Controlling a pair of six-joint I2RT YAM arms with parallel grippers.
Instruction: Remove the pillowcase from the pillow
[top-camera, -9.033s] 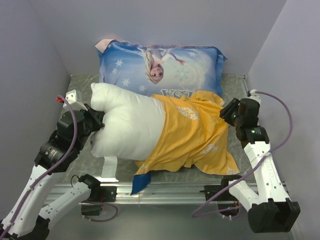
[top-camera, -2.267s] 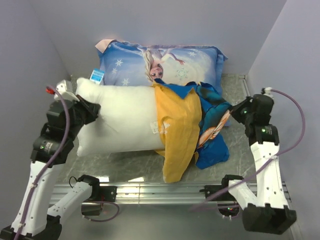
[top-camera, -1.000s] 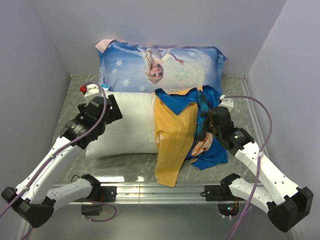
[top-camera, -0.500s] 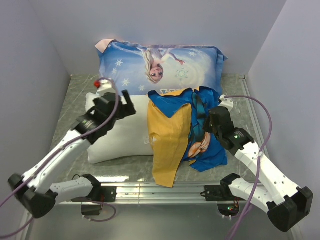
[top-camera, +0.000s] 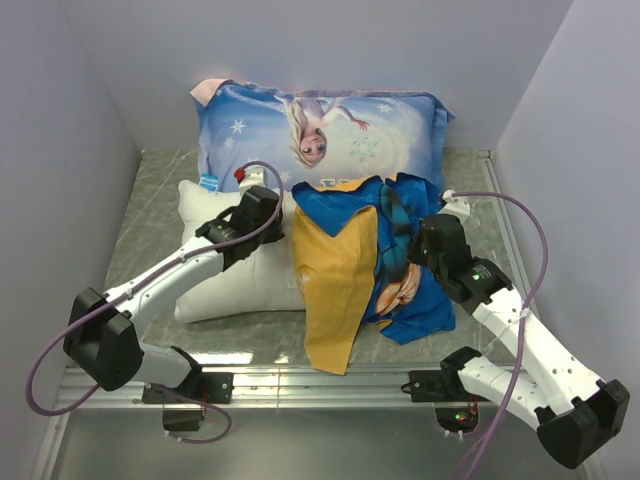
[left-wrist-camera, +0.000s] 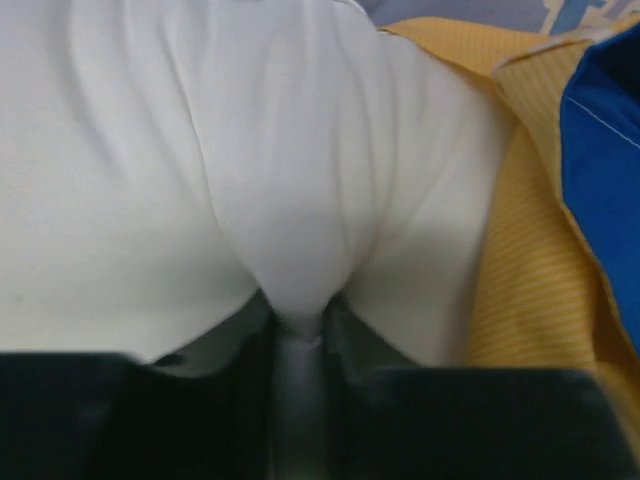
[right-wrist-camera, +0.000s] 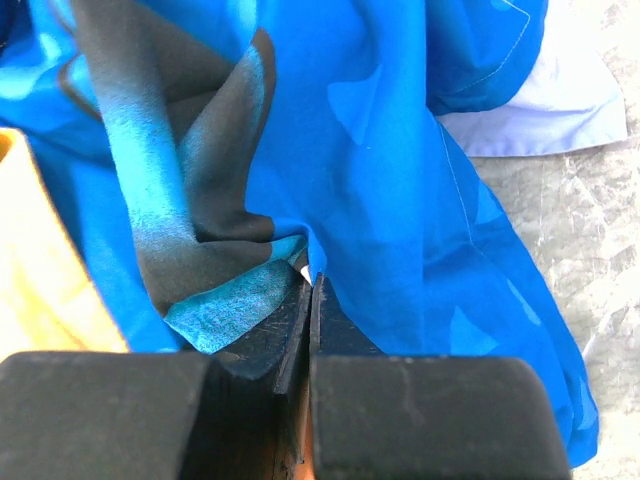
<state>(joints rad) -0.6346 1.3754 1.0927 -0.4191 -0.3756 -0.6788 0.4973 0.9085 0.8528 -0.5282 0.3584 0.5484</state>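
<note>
My left gripper pinches small fold of pillow. My right gripper clamps blue side of pillowcase, bunched over pillow's right end. Risk: thin pinch slips, pillow drags along with case.

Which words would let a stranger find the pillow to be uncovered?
Start at the Elsa-print pillow against the back wall. Just in front of it lies the plain white pillow, its right end under the yellow and blue pillowcase; it alone carries no picture.
</note>
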